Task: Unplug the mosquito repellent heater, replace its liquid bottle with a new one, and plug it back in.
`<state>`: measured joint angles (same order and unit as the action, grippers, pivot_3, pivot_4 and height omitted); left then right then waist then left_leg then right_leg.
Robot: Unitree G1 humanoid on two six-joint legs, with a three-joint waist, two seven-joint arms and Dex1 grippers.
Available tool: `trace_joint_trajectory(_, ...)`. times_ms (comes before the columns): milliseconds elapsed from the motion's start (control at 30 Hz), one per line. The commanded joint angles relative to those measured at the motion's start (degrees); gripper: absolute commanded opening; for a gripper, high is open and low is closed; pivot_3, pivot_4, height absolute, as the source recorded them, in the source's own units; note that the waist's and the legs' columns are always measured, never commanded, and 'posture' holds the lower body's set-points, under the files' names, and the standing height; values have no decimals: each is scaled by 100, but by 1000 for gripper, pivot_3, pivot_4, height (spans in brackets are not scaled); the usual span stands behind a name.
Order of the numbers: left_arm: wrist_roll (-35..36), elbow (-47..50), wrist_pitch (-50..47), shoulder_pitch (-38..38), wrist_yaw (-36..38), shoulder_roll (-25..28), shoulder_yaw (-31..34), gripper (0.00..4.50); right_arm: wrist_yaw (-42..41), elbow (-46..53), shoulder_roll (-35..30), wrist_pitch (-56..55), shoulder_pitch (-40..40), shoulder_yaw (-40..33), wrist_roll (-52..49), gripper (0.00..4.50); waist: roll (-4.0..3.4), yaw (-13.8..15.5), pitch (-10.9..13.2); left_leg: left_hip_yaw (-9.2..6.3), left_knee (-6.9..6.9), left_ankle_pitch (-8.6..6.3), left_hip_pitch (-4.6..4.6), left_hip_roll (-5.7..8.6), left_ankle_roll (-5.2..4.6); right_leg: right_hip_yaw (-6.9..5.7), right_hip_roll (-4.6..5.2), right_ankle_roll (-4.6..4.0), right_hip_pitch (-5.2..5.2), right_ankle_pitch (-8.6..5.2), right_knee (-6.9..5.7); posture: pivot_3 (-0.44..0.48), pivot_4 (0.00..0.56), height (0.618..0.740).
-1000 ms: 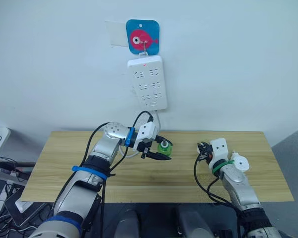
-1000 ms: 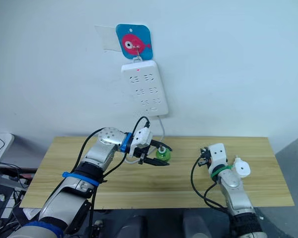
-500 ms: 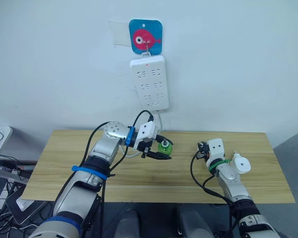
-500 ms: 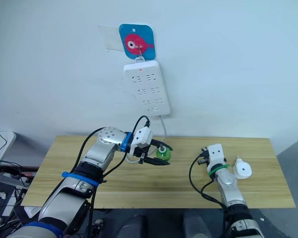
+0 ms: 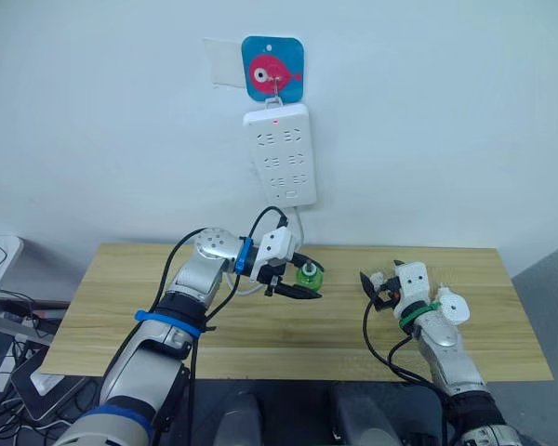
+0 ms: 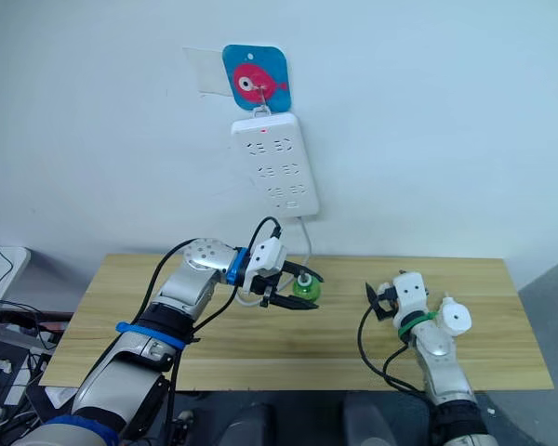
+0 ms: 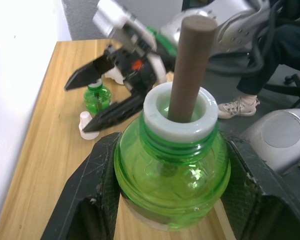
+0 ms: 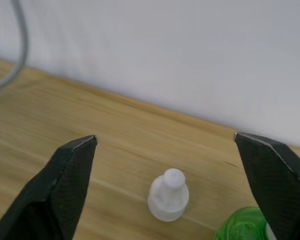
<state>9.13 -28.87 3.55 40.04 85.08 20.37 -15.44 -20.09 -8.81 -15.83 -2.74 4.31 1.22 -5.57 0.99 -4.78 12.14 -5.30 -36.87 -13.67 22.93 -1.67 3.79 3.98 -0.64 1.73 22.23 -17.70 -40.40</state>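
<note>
Left gripper: clamped on uncapped green plastic liquid bottle with brown wick, centre frame.
Right gripper: jaws spread, over small white cap and second green bottle.
White wall power strip: upper centre, sockets vacant.
Heater: unplugged; location not discernible.
Remaining: bottle fitting, replugging, by judgement.

Lighting, as I read it from the console: bright, even, diffuse illumination on the white wall and wooden surface, with only faint soft shadows and no harsh glare. In my left wrist view the green bottle is sharp with small highlights on its plastic, the background behind it softly blurred. In my right wrist view the fingers are fairly sharp at close range.
</note>
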Motion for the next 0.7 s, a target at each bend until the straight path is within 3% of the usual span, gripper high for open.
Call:
trace_joint_trajectory(33, 116, 69, 47, 66, -3, -38, 72, 2283, -716, 1791, -474, 973, -261, 5, -690, 4479, 0, -4, 0, 1, -2, 0, 0, 0, 0, 1, 0, 0, -1, 0, 0, -64, 186, 740)
trace_joint_trajectory(100, 120, 3, 51, 117, 0, -65, 84, 2283, -1209, 2795, -865, 1830, -397, -26, -1470, 4479, -3, -3, 2, 2, -4, 0, 0, 3, 0, 3, 1, 1, -2, 0, 0, -73, 186, 740)
trace_joint_trajectory(233, 95, -197, 140, 238, 27, -107, 91, 2283, -1672, 3933, -1617, 3040, -269, -159, -2426, 3573, -2, -18, 2, -4, -3, 0, -1, -2, -1, -2, -4, 1, -5, 0, 2, -88, 186, 740)
trace_joint_trajectory(333, 95, -309, 181, 320, 48, -141, 87, 2283, -1800, 4337, -1884, 3570, -28, -124, -2897, 3573, -1, -18, 2, -3, -4, -1, 0, -1, -1, -3, -4, 1, -7, -1, 7, -92, 185, 740)
trace_joint_trajectory(467, 101, -383, 216, 391, 108, -181, 82, 2283, -1821, 4461, -1853, 3923, 406, 141, -3098, 3573, 0, -23, 3, -4, -3, -1, 1, -1, -1, -4, -4, 1, -7, -1, 9, -94, 185, 740)
trace_joint_trajectory(700, 160, -285, 99, 407, 134, -217, 95, 2283, -1549, 3980, -1403, 3912, 963, 672, -2606, 3573, 0, -21, 3, -6, -3, -1, 3, -1, -1, -7, -4, 2, -5, -1, 10, -80, 182, 740)
